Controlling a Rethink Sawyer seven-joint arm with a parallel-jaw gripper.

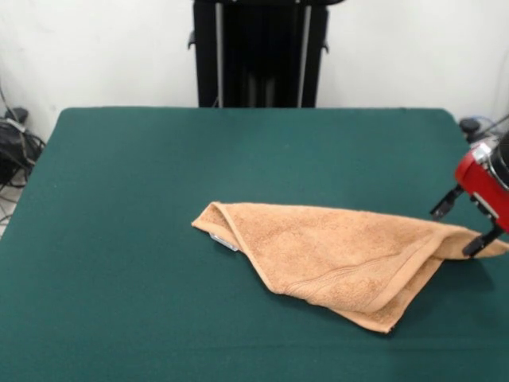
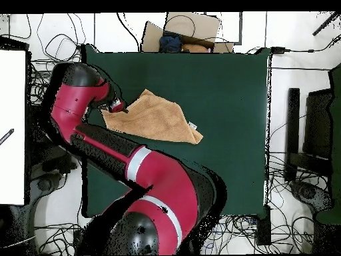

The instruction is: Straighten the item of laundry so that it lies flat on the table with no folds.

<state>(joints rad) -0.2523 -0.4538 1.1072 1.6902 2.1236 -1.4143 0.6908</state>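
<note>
Where the front view looks across the counter [image 1: 119,239], the towel [image 1: 334,259] lies folded over itself right of the middle, towards the near edge, in a rough triangle with one long folded edge running from its left corner down to the near tip. A woven border band follows the right-hand fold, and a small white tag [image 1: 223,241] peeks out from under the left corner; no writing can be read on it. The hand [image 1: 468,224] enters at the right edge, red body above and two dark fingers [image 1: 445,203] set apart above the table near the towel's right corner, which reaches past them; whether they press the cloth cannot be told. Behind the far edge stands the black pedestal [image 1: 258,52] against a white wall, and dark cables [image 1: 16,147] lie off the counter's left side. Nothing rests on the green top besides the towel.

From overhead, the towel [image 2: 154,118] sits in the upper left part of the counter [image 2: 226,133], its tag [image 2: 193,126] at the right-hand side. The red and black arm [image 2: 126,160] sweeps up from the base at the bottom and covers the counter's left edge, with the hand [image 2: 117,106] at the towel's left corner. A cardboard box [image 2: 190,30] lies beyond the upper edge, cables trail round the counter on the floor, and a white panel [image 2: 13,127] stands at the left.
</note>
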